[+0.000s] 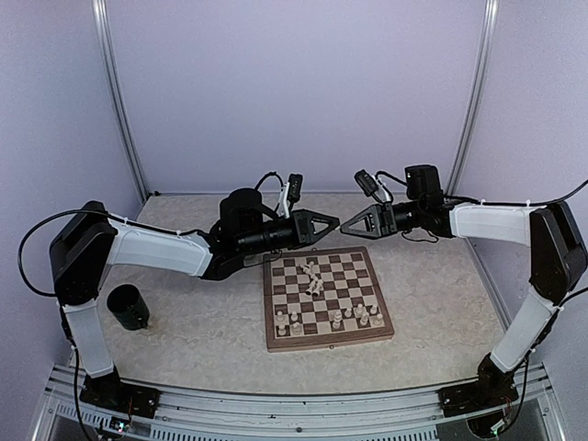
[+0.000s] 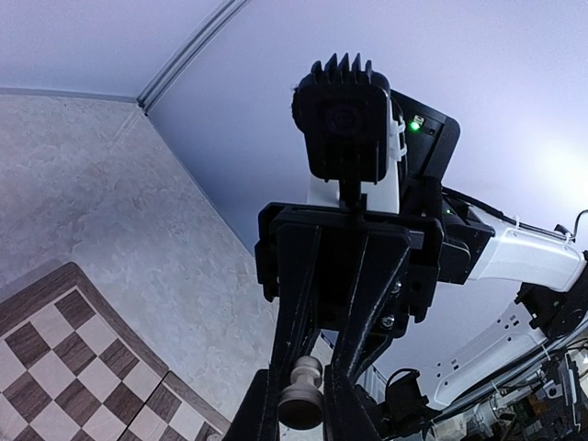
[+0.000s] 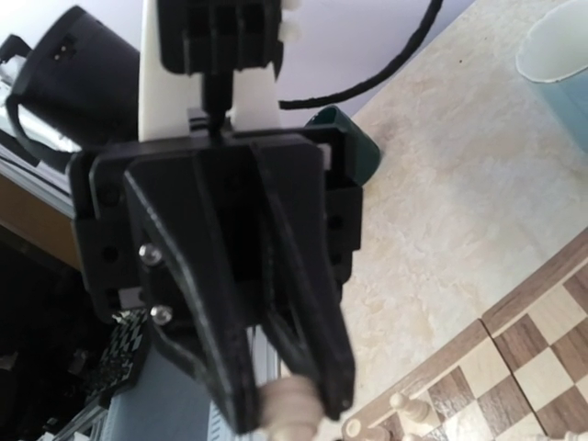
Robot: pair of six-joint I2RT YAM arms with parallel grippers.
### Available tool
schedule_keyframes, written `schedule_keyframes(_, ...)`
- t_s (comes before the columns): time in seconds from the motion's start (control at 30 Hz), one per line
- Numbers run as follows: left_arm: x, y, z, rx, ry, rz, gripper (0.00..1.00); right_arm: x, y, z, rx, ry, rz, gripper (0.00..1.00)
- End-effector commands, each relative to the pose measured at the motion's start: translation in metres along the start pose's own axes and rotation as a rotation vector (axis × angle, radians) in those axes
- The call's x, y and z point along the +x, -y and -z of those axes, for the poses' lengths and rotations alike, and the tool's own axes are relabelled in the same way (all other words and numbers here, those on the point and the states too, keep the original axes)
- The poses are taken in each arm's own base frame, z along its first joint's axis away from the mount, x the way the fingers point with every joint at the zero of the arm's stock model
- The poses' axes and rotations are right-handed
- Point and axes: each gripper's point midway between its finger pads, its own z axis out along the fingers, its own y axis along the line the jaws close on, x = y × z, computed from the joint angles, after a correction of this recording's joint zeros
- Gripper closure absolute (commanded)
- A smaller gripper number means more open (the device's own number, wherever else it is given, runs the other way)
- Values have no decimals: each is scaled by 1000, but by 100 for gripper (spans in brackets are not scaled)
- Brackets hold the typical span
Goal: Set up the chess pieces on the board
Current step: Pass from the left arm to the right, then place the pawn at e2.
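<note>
My two grippers meet tip to tip above the far edge of the board [image 1: 322,344]. The left gripper [image 1: 332,223] and the right gripper [image 1: 345,227] are both shut on one pale chess piece. In the left wrist view the piece [image 2: 301,397] sits base-on between black fingers, with the right wrist behind it. In the right wrist view it [image 3: 290,404] shows blurred between fingertips. Several cream pieces [image 1: 313,278] lie tumbled at the board's middle. Others [image 1: 336,318] stand along its near rows.
A black cup [image 1: 128,308] stands on the table left of the board. A pale blue cup [image 3: 560,64] shows at the top right of the right wrist view. The board's corner shows in both wrist views [image 2: 55,340] [image 3: 542,340]. Walls enclose the table.
</note>
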Motion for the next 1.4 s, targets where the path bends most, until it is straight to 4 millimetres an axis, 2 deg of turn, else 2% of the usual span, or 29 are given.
schedule_keyframes(0.0,1,3,-7,16,-9,-8,86,-4,0,0,-23,0,20,83)
schedule_keyframes(0.37,3,0,-8,14,-20,-3,85,-9,13,7,-3,12,21,92)
schedule_keyframes(0.53,-3,-9,-1,-25,-25,-14,64,-8,25,9,100,-11,93,94)
schedule_keyframes(0.6,-16,-12,8,-39,-20,-20,58,-4,30,12,158,-27,122,96)
schedule_keyframes(0.7,-39,-17,27,-93,-30,-39,56,1,38,16,257,-75,188,96)
schedule_keyframes(0.77,-61,-19,40,-160,-36,-98,56,7,41,17,330,-129,247,96)
schedule_keyframes(0.87,-104,-8,58,-263,-20,-200,55,20,41,9,417,-242,351,96)
schedule_keyframes(0.97,-130,-12,71,-340,-30,-275,54,39,45,1,491,-354,442,96)
schedule_keyframes(1.1,-140,-46,94,-402,16,-246,54,62,49,-14,553,-493,533,96)
schedule_keyframes(1.2,-139,-57,114,-411,66,-237,54,78,49,-25,571,-579,580,97)
schedule_keyframes(1.37,-138,-64,126,-473,59,-285,53,97,50,-42,577,-699,634,96)
